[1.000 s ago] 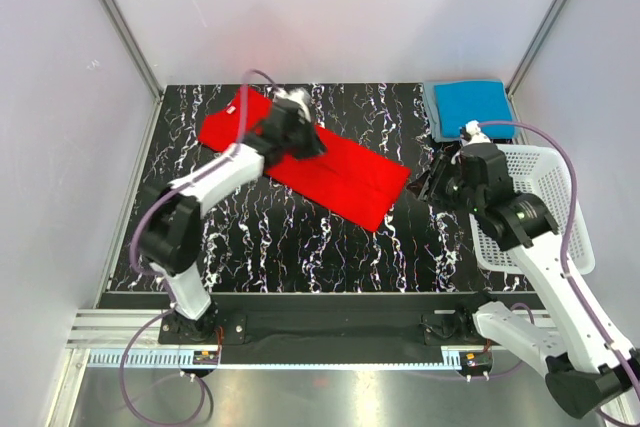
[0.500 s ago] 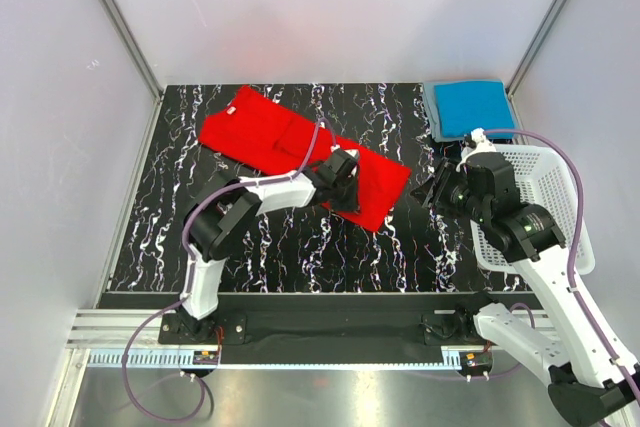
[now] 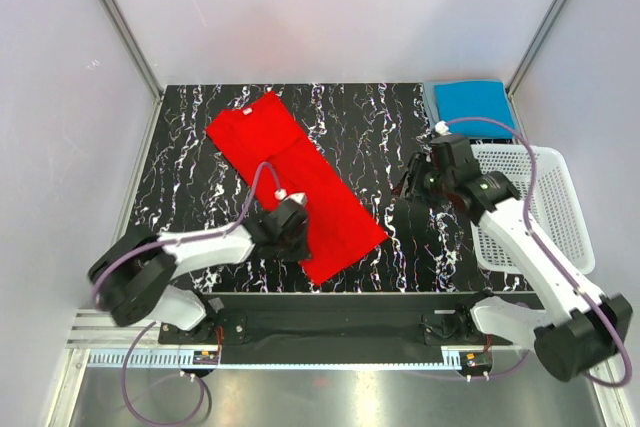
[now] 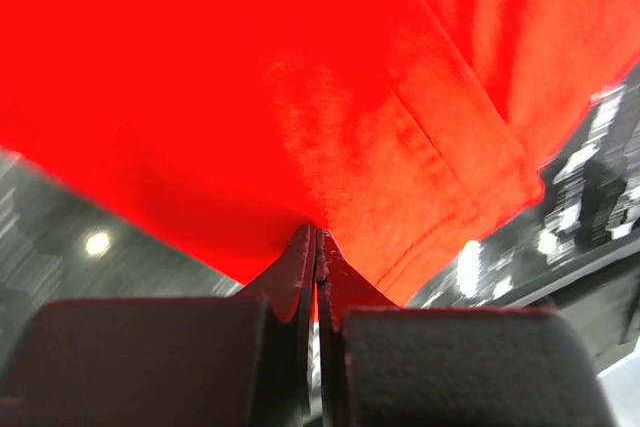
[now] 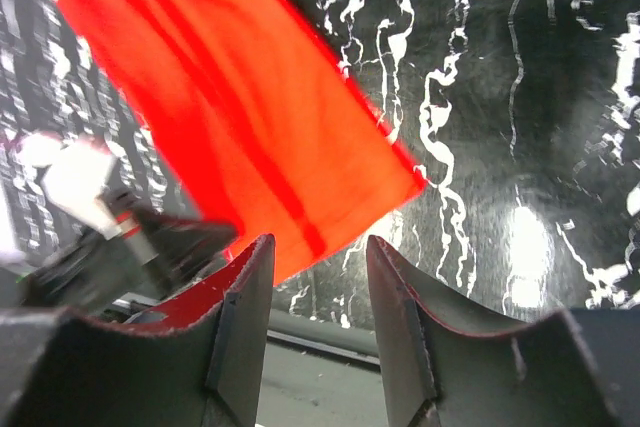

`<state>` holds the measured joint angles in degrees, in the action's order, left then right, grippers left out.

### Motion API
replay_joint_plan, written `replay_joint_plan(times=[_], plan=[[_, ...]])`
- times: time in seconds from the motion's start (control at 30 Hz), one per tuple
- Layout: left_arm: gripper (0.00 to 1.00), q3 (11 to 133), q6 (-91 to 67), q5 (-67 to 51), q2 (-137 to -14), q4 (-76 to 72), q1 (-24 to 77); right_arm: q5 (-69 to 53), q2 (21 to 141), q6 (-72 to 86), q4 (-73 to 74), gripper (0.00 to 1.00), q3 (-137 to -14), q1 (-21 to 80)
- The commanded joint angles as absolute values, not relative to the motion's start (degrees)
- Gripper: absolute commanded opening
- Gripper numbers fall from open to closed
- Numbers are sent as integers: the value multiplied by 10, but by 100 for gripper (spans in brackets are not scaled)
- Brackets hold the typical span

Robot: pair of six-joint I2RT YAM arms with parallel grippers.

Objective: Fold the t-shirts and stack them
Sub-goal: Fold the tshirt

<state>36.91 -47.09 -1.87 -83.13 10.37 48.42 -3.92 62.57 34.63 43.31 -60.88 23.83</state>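
Note:
The red t-shirt (image 3: pixel 290 172) lies as a long folded strip, running diagonally from the back left to the front middle of the table. My left gripper (image 3: pixel 296 239) is shut on its near left edge; in the left wrist view the jaws pinch the red cloth (image 4: pixel 330 127) at their tips (image 4: pixel 318 235). My right gripper (image 3: pixel 408 190) hovers open and empty to the right of the shirt; its wrist view shows the shirt's near end (image 5: pixel 230 97) ahead of the open jaws (image 5: pixel 318 262). The blue t-shirt (image 3: pixel 470 102) lies folded at the back right, with a grey-blue edge (image 3: pixel 431 105) under it.
A white mesh basket (image 3: pixel 548 209) stands at the right edge, beside the right arm. The table (image 3: pixel 400 132) is black marble pattern, with white walls on three sides. The left gripper (image 5: pixel 150 237) shows in the right wrist view near the table's front edge.
My left gripper has swept from the middle of the table to the left and front with the red shirt's edge, swinging the strip toward the near edge. My right gripper moved left and back.

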Motion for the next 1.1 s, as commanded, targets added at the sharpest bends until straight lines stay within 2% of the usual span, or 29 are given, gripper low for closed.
replay_joint_plan(times=[0.0, 0.07, 0.13, 0.27, 0.37, 0.43, 0.5, 0.63, 0.83, 1.07], plan=[[1, 318, -502, 47, -753, 198, 484, -86, 671, 310, 376, 50, -598, 236], [14, 330, -491, 74, -689, 248, 484, -133, 710, 292, 335, 50, -570, 236], [22, 374, -468, 89, -653, 276, 470, -165, 743, 284, 297, 52, -538, 236], [28, 459, -407, 77, -665, 295, 377, -192, 812, 273, 275, 52, -511, 237], [28, 513, -360, 34, -721, 278, 271, -220, 846, 266, 252, 52, -491, 239], [30, 563, -329, 47, -772, 272, 214, -210, 855, 256, 250, 53, -483, 240], [31, 613, -309, 72, -833, 265, 180, -206, 867, 244, 252, 54, -480, 240], [30, 704, -300, 43, -939, 259, 84, -214, 889, 229, 254, 54, -476, 242], [30, 825, -290, 42, -1084, 286, 19, -211, 902, 221, 252, 54, -472, 258], [29, 952, -273, 19, -1220, 306, 0, -164, 924, 221, 268, 54, -489, 284]])
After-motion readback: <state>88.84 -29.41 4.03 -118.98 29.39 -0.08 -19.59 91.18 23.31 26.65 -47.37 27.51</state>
